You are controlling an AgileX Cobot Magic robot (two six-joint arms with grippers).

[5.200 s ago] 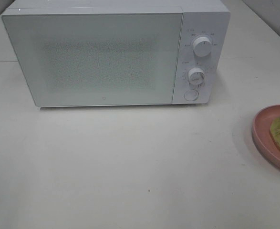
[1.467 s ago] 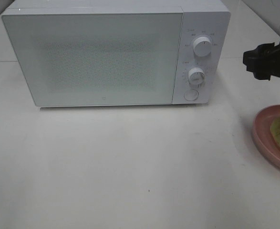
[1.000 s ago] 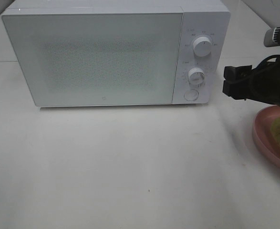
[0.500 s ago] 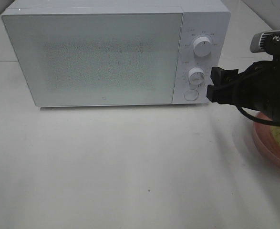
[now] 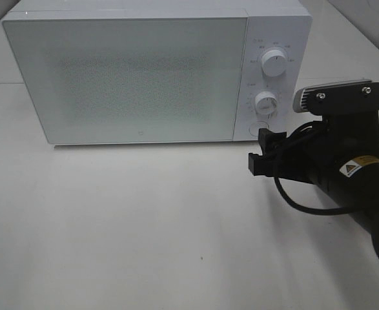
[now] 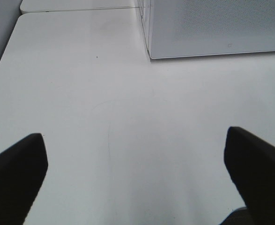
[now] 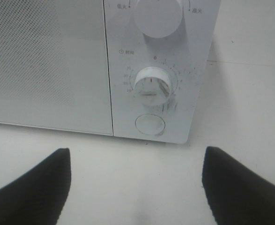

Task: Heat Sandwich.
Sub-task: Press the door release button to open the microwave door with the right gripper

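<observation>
**Door shut, right arm lined up on the release button**

White box-shaped microwave oven (image 5: 144, 77) sits at the far side of the pale worktop (image 5: 144, 226), door closed. Right fingers (image 7: 34, 187) are spread wide with nothing between them, just near of the round white door button (image 7: 150, 124). Left fingers (image 6: 15, 178) are also spread and empty, over bare worktop off the oven's near left corner.

Only a sliver of the sandwich shows, at the right edge of the head view. The right arm covers the right side of the worktop, so the rest is hidden.

Likely step: press the button.
- Put one fingertip on the button centre and push straight in.
- Stay below the white timer knob (image 7: 151, 89), which sits directly above it.
- Keep both arms out of the door swing.
</observation>
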